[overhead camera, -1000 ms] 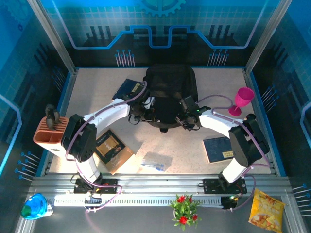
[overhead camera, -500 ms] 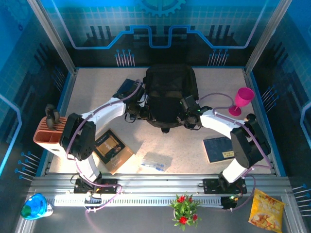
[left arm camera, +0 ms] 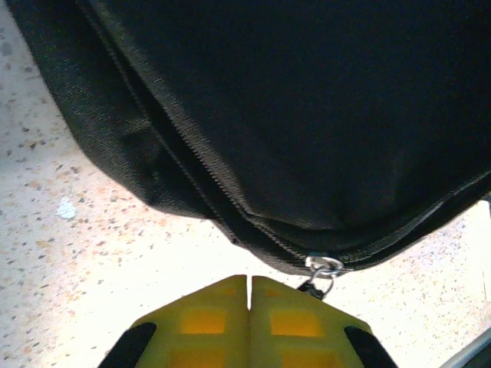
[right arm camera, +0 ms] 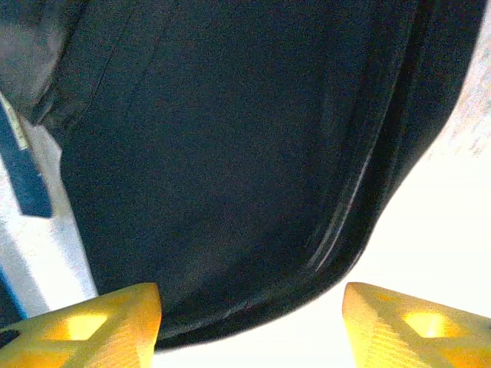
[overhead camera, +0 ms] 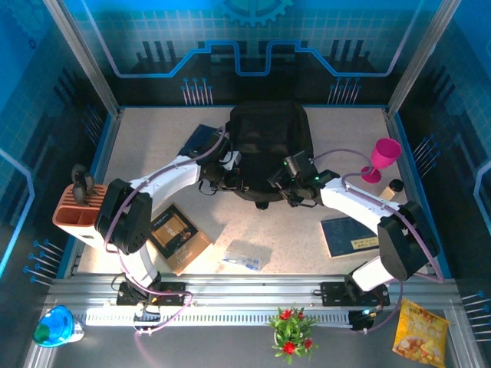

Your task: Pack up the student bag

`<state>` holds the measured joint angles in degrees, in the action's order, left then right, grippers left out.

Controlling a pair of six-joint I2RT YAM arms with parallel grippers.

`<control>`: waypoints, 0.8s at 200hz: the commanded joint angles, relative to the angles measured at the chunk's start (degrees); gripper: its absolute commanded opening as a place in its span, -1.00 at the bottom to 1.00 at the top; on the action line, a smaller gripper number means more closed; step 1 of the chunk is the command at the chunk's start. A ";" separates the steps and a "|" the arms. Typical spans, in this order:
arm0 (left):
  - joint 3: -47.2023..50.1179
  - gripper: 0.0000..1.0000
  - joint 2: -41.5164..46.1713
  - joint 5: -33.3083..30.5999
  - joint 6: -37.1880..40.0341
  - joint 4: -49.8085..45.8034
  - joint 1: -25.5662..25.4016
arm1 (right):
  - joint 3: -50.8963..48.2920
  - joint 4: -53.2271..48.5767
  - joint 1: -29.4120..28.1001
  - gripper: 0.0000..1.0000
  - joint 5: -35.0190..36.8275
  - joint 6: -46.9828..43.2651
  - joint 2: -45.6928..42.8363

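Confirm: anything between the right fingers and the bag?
Nothing visible. The right fingers are spread open, with the black bag directly ahead of them; from above they sit at the bag's near right edge.

backpack [overhead camera: 268, 149] at back middle of table [overhead camera: 153, 161], book [overhead camera: 201, 138] just left, cup [overhead camera: 383, 157] right, probably a second book [overhead camera: 347, 234] front right
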<state>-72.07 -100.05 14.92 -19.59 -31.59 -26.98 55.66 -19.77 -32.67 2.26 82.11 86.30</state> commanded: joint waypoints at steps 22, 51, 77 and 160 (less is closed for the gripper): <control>2.59 -1.00 2.64 1.54 -1.70 2.85 -0.79 | 4.28 -0.53 -3.46 0.42 -1.67 12.44 5.36; 3.63 -1.00 3.59 0.53 -1.32 3.22 -0.76 | 8.27 -1.07 -4.22 0.46 -1.04 14.25 10.14; 4.20 -1.00 4.14 -0.18 -0.89 3.04 -0.81 | 8.02 1.30 -4.86 0.34 -0.28 16.95 12.65; 5.63 -1.00 5.30 -6.65 -1.35 1.07 -0.53 | 7.51 0.17 -4.25 -0.50 5.27 13.65 11.15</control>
<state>-67.33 -96.82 12.32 -20.67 -28.82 -27.51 63.48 -18.24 -36.80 2.92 96.82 100.27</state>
